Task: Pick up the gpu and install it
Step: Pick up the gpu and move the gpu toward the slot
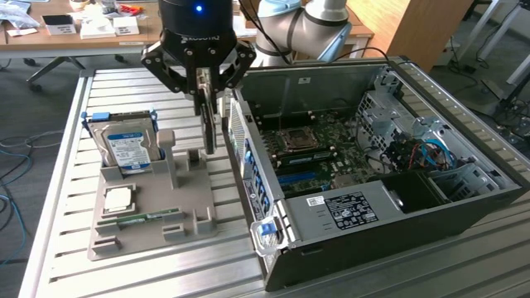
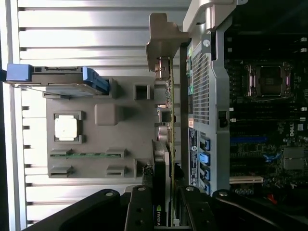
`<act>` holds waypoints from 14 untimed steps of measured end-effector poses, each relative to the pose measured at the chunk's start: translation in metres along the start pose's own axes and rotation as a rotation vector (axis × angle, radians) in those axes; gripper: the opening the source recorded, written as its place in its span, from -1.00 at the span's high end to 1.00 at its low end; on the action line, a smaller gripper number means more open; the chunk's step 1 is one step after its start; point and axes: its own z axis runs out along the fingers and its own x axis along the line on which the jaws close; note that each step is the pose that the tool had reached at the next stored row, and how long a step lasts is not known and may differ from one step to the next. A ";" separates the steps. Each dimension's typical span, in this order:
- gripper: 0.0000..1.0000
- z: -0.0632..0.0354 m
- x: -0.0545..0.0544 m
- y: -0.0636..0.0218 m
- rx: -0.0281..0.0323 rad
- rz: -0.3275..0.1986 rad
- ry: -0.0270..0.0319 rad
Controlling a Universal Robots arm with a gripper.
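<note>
While pinched between fingers (image 2: 140,211), gpu (image 1: 210,133) hangs beside case (image 1: 373,217).

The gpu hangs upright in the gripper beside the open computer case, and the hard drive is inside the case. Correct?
No: the hard drive stands in the grey tray, outside the computer case, as the exterior view shows. The gpu does hang upright in the gripper beside the case.

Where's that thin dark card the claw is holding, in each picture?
Exterior view: the thin dark graphics card with silver end bracket hangs from the black gripper, between grey tray and open case.
Wrist view: the card shows edge-on beside the case's wall.
Shared landmark: silver hard drive.
</note>
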 end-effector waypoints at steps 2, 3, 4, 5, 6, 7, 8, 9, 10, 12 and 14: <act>0.47 0.0001 -0.004 0.0002 -0.0001 0.000 0.0000; 0.47 0.0001 -0.006 0.0003 -0.0001 0.000 0.0001; 0.47 0.0002 -0.008 0.0004 -0.0002 0.000 0.0000; 0.47 0.0003 -0.011 0.0004 -0.0002 0.000 0.0000; 0.47 0.0003 -0.013 0.0005 -0.0002 0.000 0.0000; 0.47 0.0004 -0.015 0.0006 -0.0003 0.000 0.0001; 0.47 0.0004 -0.017 0.0007 -0.0002 0.000 0.0001; 0.47 0.0005 -0.019 0.0008 -0.0003 0.000 0.0001; 0.47 0.0005 -0.022 0.0009 -0.0003 0.000 0.0001; 0.47 0.0007 -0.026 0.0011 -0.0005 0.000 0.0001; 0.47 0.0007 -0.030 0.0013 -0.0005 0.000 0.0000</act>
